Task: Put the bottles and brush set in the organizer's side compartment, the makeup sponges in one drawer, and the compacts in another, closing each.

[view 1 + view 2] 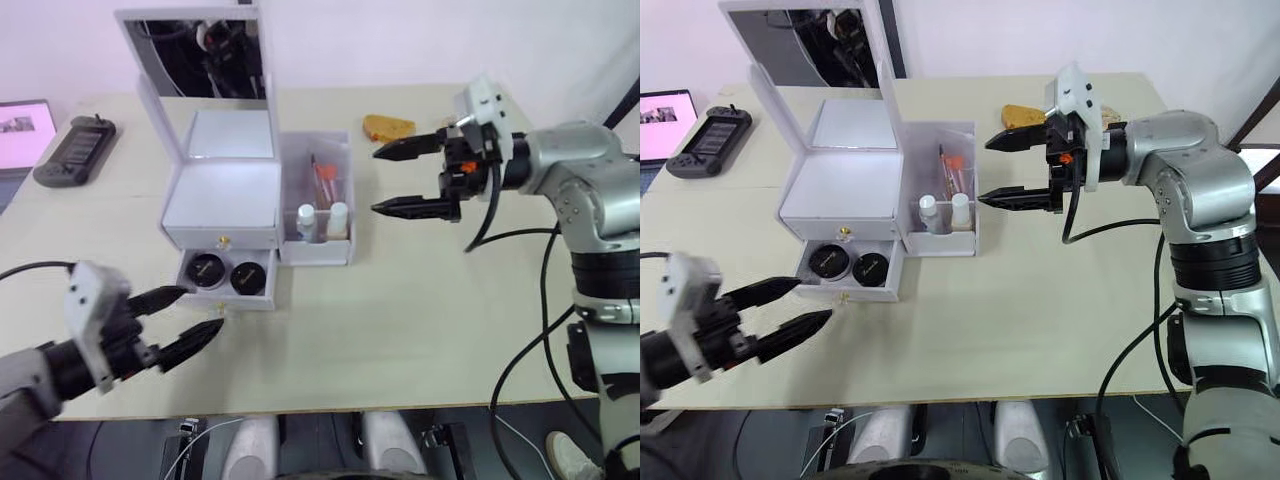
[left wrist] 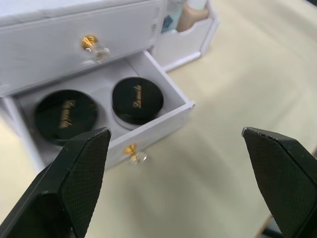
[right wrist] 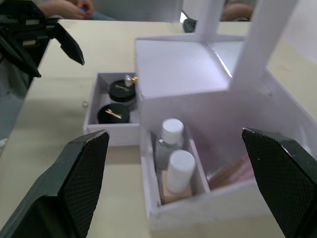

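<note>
We log: compacts (image 1: 227, 274) in open lower drawer (image 1: 228, 293) | bottles (image 1: 322, 219) in side compartment (image 1: 317, 250) | left hand (image 1: 190, 317), right hand (image 1: 408, 178) both apart, empty.

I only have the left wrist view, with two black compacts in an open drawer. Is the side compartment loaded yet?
Observer: Yes, both bottles and the brush set sit in the side compartment.
Operator: Is the other arm busy?
Observer: No, the right tool hovers open beside the organizer, holding nothing.
Operator: Is the mirror lid up?
Observer: Yes, the mirror lid stands upright.
</note>
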